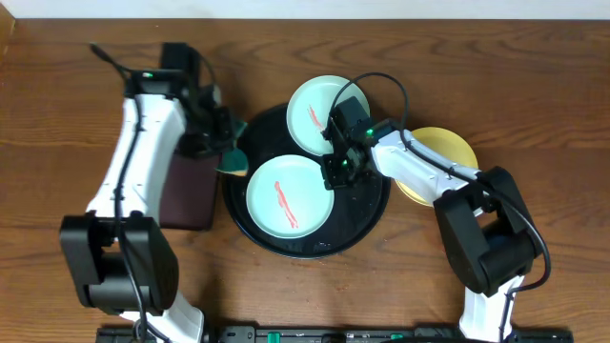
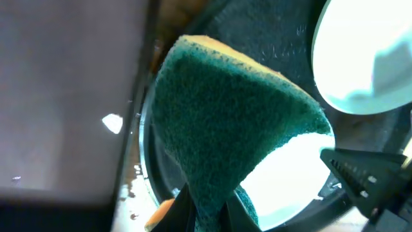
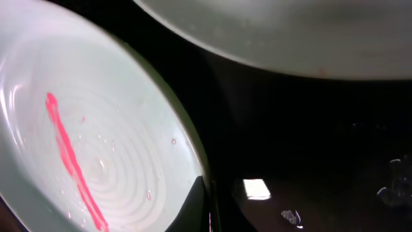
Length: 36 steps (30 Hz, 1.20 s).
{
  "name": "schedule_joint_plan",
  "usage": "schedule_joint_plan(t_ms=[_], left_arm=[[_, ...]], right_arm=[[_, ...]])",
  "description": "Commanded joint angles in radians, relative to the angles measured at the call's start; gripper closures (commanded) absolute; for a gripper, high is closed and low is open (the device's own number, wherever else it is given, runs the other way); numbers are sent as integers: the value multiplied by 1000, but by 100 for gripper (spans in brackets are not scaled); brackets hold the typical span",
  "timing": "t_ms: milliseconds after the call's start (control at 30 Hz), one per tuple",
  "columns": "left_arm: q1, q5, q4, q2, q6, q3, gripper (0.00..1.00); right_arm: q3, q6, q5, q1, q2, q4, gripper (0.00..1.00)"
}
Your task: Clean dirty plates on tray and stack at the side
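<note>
Plates number three. Two mint ones, each with a red streak, are on the black tray (image 1: 367,205): the far plate (image 1: 307,100) at its far rim, the near plate (image 1: 310,200) left of its middle. The yellow plate (image 1: 448,148) lies off the tray's right side. Over the tray's left rim, the left gripper (image 2: 205,206) pinches a green sponge (image 2: 232,122). The right gripper (image 1: 339,170) hangs at the near plate's edge; I cannot tell its grip.
</note>
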Motion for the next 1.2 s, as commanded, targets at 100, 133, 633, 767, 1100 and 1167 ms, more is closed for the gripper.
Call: schedule_joint_plan(t_ms=[100,133,633,767,1100,1167], left_arm=[[-82,-139,93,-11,-179,-99,93],[-88,-142,110,-11,-190,-111,93],[-218,-181,380,14,-282,-331,93],[-245,-222,378,44,-286,-359,92],[-252,152,348,70,18,-369,93],[-252,231,330,70,121,-369,93]], right_arm=[[16,160,43,13,51,40,99],[16,169,43,13,54,48,99],[16,180,39,14,71,76,99],[16,180,39,14,71,76,99],[16,172,31,14,71,79,99],[16,172,31,14,71,80,99]])
